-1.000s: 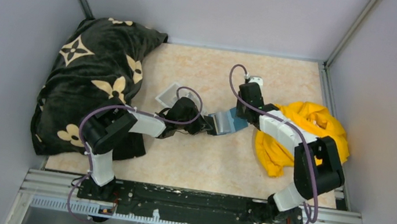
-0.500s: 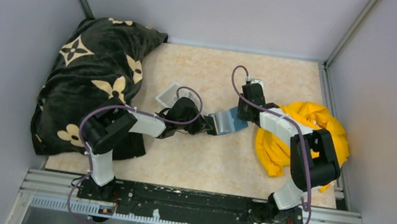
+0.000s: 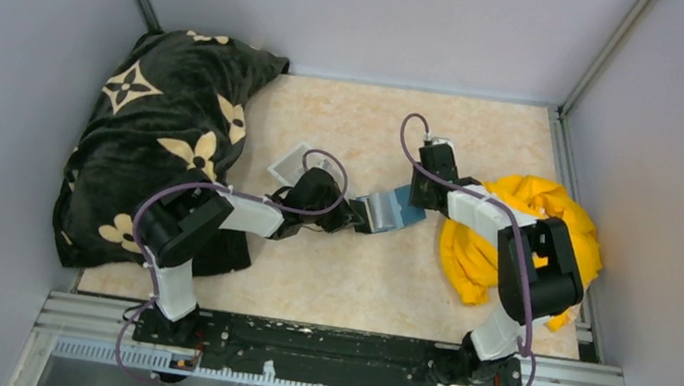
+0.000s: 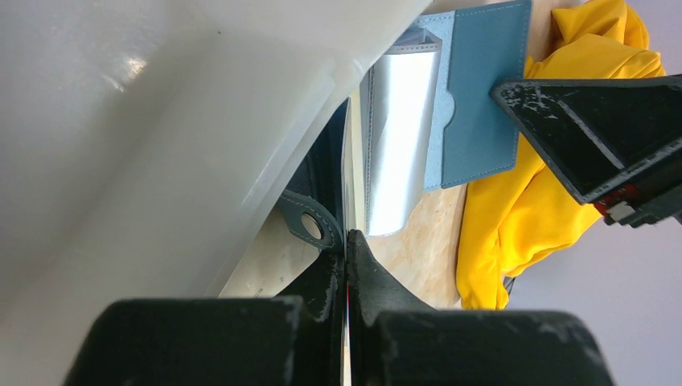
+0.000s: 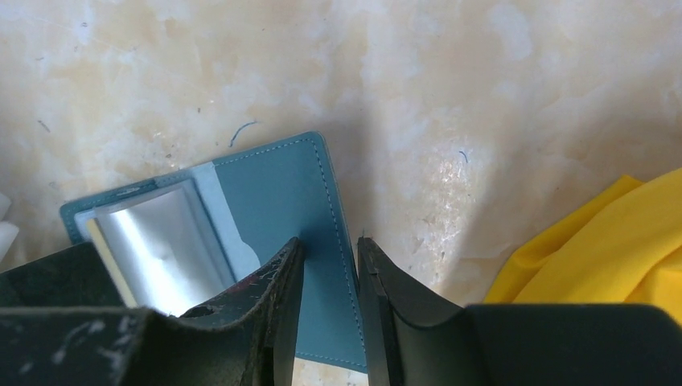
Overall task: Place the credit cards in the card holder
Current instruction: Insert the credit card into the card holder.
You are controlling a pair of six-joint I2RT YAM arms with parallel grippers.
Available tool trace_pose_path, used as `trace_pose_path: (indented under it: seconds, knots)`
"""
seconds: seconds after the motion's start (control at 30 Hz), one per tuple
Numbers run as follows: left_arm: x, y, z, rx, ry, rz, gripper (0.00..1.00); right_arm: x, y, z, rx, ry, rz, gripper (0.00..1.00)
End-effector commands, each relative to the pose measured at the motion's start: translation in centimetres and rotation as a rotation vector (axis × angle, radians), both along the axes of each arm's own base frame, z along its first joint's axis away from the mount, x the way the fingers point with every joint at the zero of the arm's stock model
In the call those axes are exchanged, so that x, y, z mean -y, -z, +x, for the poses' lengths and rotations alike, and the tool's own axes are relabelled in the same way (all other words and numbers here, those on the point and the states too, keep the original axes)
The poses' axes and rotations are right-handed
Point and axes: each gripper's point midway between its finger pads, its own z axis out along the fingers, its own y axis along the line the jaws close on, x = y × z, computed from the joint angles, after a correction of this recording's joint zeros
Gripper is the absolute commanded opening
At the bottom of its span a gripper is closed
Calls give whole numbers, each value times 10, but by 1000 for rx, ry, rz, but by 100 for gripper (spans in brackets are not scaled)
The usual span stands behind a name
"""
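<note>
The card holder (image 3: 388, 210) is laid open at the middle of the bench (image 3: 345, 284), long axis slanted near-left to far-right. Its left end is met by the closed left hand (image 4: 346, 245). Its right flap edge is straddled by the narrowly parted right hand (image 5: 328, 245). Yellow cloth (image 3: 576, 226) is heaped at the right edge.

I get even, diffuse overhead light; shadows on the table (image 3: 357, 276) are soft. In the left wrist view a white surface (image 4: 145, 121), possibly a tray, sits blurred up close with a glare spot. The card holder (image 5: 281, 193) lining reflects brightly.
</note>
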Motion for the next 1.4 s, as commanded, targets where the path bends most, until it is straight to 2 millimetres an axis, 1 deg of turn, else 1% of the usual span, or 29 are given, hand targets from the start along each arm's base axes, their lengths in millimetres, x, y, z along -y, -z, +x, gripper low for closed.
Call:
trace_pose_path:
  seconds: [0.0,0.4,0.8,1.23,1.37]
  knots:
    - [-18,14,-6,-19,-9,81,0,-6,1,10,14,5,29,31]
    - [-19,11,-6,-15,-17,82,0,-7,2,10,10,3,31,30]
    - [-22,2,-3,6,-36,74,0,-7,4,9,4,-1,33,30]
    - [-24,6,-5,-3,-37,81,0,-8,5,9,2,-2,34,30]
    - [-25,10,-7,-12,-30,86,0,-7,5,9,2,-2,34,30]
